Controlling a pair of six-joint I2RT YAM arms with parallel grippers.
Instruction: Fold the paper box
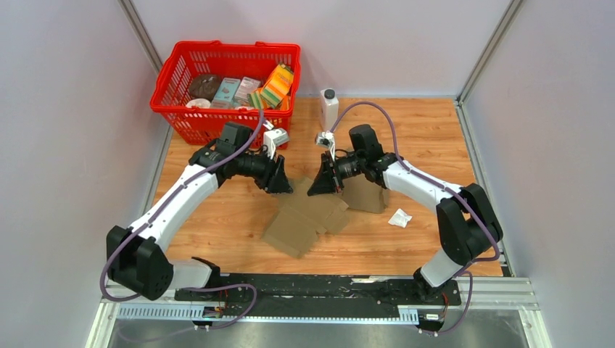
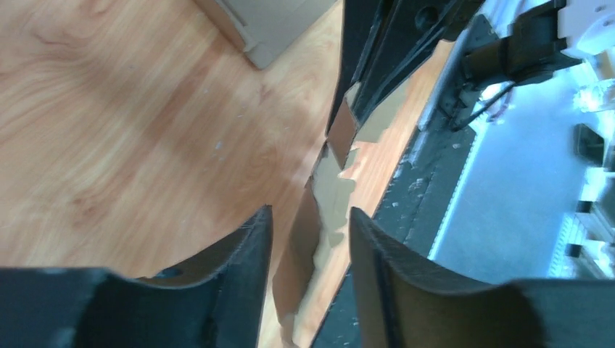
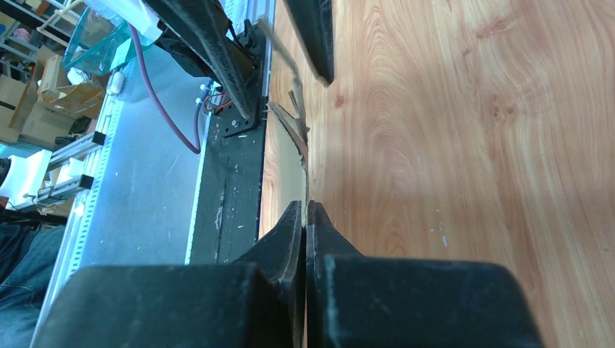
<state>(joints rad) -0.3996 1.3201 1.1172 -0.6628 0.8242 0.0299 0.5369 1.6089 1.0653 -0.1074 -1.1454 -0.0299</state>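
Observation:
The paper box (image 1: pixel 304 219) is a flat brown cardboard blank lying on the wooden table between the two arms, with its far flap lifted. My right gripper (image 1: pixel 315 189) is shut on that flap. In the right wrist view its jaws (image 3: pixel 305 205) pinch the thin cardboard edge (image 3: pixel 300 148). My left gripper (image 1: pixel 286 186) faces it from the left. In the left wrist view it (image 2: pixel 310 212) stands open, with the raised flap (image 2: pixel 330 196) between its fingers and a gap on each side.
A second brown cardboard box (image 1: pixel 366 196) lies just to the right of the right gripper's fingers. A crumpled white paper (image 1: pixel 399 217) lies to its right. A red basket (image 1: pixel 174 109) of packets is at the back left, and a white bottle (image 1: pixel 328 109) at the back centre.

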